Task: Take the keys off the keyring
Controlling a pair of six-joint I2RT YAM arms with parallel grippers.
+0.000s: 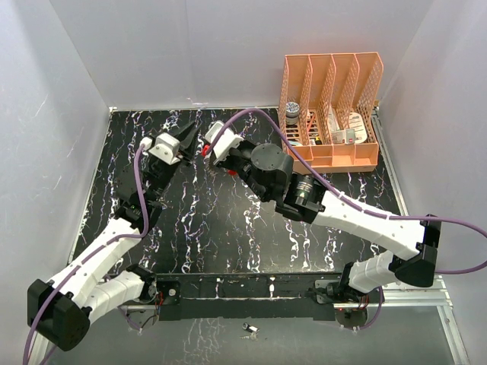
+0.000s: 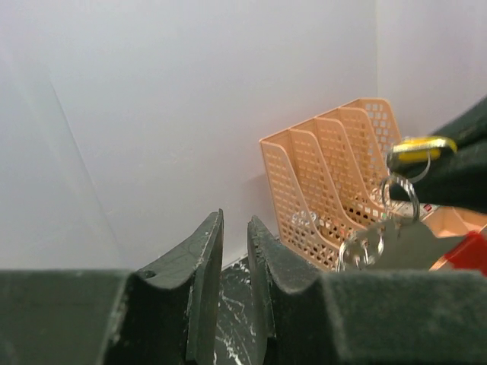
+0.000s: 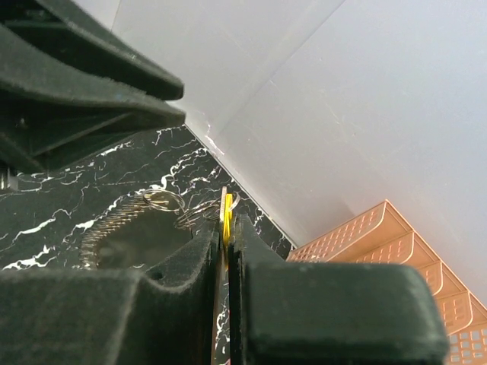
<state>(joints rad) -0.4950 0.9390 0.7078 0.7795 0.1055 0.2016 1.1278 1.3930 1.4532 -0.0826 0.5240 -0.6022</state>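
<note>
My right gripper is shut on the yellow-headed key, pinched edge-on between its pads. The keyring, linked silver rings with a coiled part, hangs off that key to the left. In the left wrist view the same yellow key sits in the right gripper's dark finger, with the rings below it and a red key at the right edge. My left gripper stands slightly open, nothing between its pads, just left of the keyring. From above, both grippers meet at the back of the table, left gripper and right gripper, red key between them.
An orange mesh file organizer stands at the back right with small items in its slots. White walls close the table on three sides. A small metal piece lies in front of the arm bases.
</note>
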